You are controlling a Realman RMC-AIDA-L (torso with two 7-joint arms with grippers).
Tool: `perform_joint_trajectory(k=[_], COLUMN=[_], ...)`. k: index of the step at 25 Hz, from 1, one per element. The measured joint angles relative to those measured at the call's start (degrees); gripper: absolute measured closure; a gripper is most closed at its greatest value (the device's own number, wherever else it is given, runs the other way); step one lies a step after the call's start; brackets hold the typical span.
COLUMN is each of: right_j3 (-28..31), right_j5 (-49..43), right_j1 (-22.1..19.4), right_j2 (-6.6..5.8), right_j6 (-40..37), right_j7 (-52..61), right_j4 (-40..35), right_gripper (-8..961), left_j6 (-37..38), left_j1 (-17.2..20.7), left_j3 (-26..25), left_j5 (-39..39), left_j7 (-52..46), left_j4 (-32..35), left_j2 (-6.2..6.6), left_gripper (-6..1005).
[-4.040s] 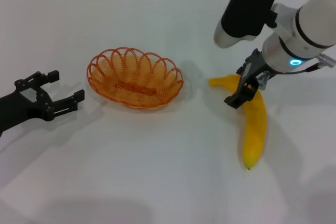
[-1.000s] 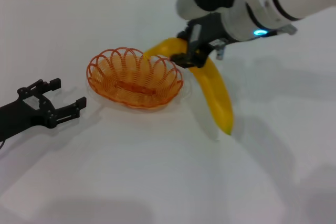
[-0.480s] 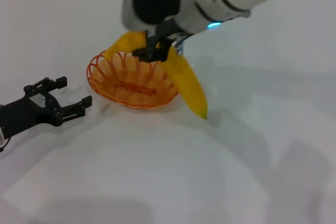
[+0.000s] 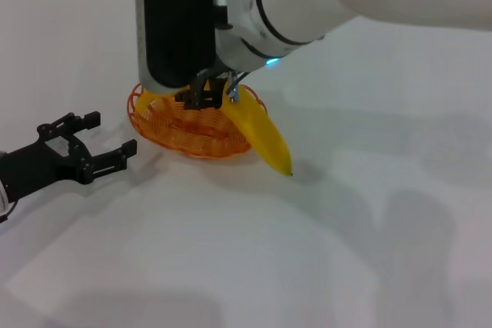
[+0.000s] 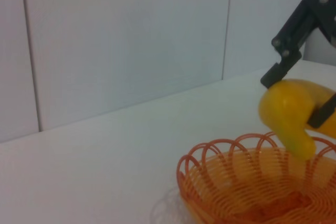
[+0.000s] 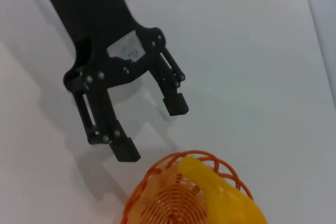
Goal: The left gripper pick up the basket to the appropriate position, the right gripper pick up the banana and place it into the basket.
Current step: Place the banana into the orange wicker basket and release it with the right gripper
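**Banana hangs over the basket, right claw clamped on it**

Here is the right gripper, black claw on the bulky white arm, sitting directly above the basket with its jaws closed around the banana. The grip is near one end of the fruit. That short end dips inside the basket's far rim, and from the left wrist camera the banana shows clearly pinched between the black fingers, hanging just above the looped orange rim. The long end slants down and out over the basket's right side, its tip pointing toward the front edge of the white worktop; whether that tip touches the surface, I cannot tell.

The basket itself stands on the worktop, left of centre and toward the far edge, upright.

Over on the left, the left gripper waits low near the worktop's left edge, just beside the basket but apart from it. Its jaws are spread wide with nothing between them. The right wrist camera looks straight down on it: the left gripper with both fingers splayed toward the basket, a gap of bare white surface between fingertips and rim, and the banana held above the basket.
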Motion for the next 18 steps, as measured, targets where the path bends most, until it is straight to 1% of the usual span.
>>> perform_joint_trajectory(k=[4,7,12,18], right_j3=[-1.42,-1.35,-1.09,-2.05], right_j5=[-0.52,-1.38,-2.89,-3.18], right_j1=[0.93,1.67,1.79,2.47], right_j2=[0.00,0.04,0.07,0.09], right_j6=[1.68,1.88,2.78,4.45], right_j7=[0.11,0.19,0.36,0.39], right_j4=[0.65,0.40,-0.71,1.21], right_gripper=[384,379,371,361], left_j6=[0.00,0.00,-0.04,-0.09], left_j1=[-0.02,-0.20,-0.46,-0.93], left_j3=[0.00,0.00,0.00,0.00], left_j5=[0.00,0.00,0.00,0.00], left_j7=[0.21,0.54,0.81,0.85], left_j4=[-0.35,-0.99,-1.33,-1.42], left_j2=[-0.05,0.00,0.01,0.04], left_gripper=[106,106,105,105])
